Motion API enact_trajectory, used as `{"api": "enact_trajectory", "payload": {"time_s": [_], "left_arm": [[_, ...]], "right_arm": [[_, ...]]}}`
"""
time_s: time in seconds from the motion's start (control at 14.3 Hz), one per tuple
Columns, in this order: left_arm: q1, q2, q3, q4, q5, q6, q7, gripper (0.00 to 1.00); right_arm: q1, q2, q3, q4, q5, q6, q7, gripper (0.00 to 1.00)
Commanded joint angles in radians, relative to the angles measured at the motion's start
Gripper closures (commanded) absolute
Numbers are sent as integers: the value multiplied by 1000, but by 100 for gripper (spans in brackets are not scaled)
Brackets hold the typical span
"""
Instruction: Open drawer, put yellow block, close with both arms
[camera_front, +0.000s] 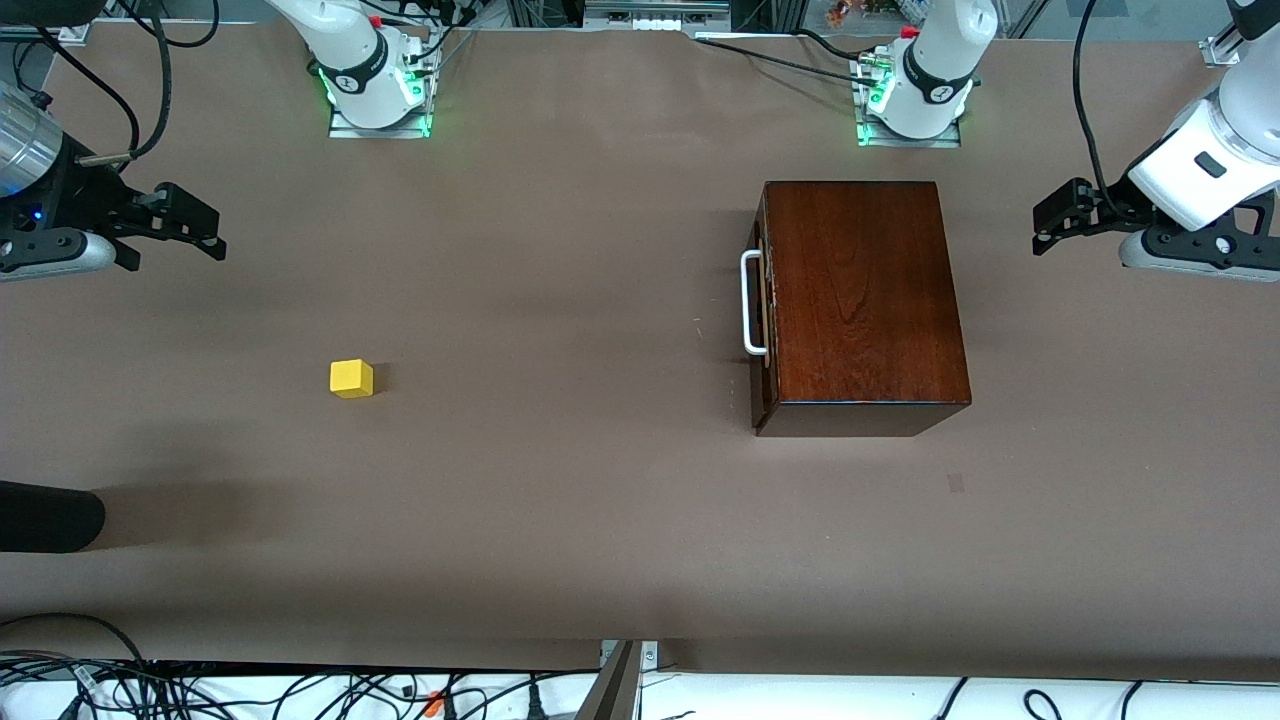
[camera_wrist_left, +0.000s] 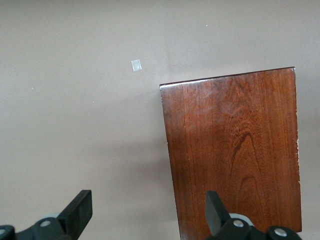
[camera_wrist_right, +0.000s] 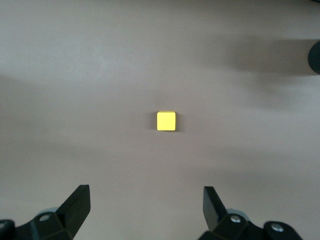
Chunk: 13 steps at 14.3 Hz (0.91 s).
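Observation:
The yellow block (camera_front: 351, 379) (camera_wrist_right: 166, 121) is a small cube lying alone on the brown table toward the right arm's end. My right gripper (camera_front: 212, 232) (camera_wrist_right: 146, 207) hangs open and empty above the table at that end, with the block in its wrist view. The dark mahogany box (camera_front: 860, 300) (camera_wrist_left: 235, 150) stands toward the left arm's end. Its drawer (camera_front: 763, 300) is pushed in, and the white bar handle (camera_front: 752, 303) faces the block's end. My left gripper (camera_front: 1047, 222) (camera_wrist_left: 148, 212) hangs open and empty over the table beside the box.
A black rounded object (camera_front: 45, 515) (camera_wrist_right: 315, 57) juts in at the right arm's end, nearer the front camera than the block. A small pale mark (camera_front: 956, 483) (camera_wrist_left: 136, 65) sits on the table near the box. Cables (camera_front: 300, 690) run along the near edge.

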<state>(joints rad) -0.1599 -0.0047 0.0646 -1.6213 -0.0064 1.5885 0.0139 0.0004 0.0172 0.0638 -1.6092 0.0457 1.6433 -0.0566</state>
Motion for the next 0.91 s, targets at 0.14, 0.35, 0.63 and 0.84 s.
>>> {"api": "enact_trajectory", "payload": {"time_s": [0.14, 0.35, 0.63, 0.84], "left_arm": [[-1, -1, 0, 17, 17, -2, 15, 0], [-1, 0, 3, 17, 16, -2, 14, 0], [6, -1, 8, 14, 3, -4, 11, 0], [7, -3, -3, 18, 0, -10, 9, 0]], "right_arm": [[-2, 9, -6, 22, 22, -13, -2, 0], [-2, 9, -9, 22, 22, -13, -2, 0], [-4, 9, -9, 22, 22, -13, -2, 0], [-3, 9, -9, 20, 22, -13, 0, 0]]}}
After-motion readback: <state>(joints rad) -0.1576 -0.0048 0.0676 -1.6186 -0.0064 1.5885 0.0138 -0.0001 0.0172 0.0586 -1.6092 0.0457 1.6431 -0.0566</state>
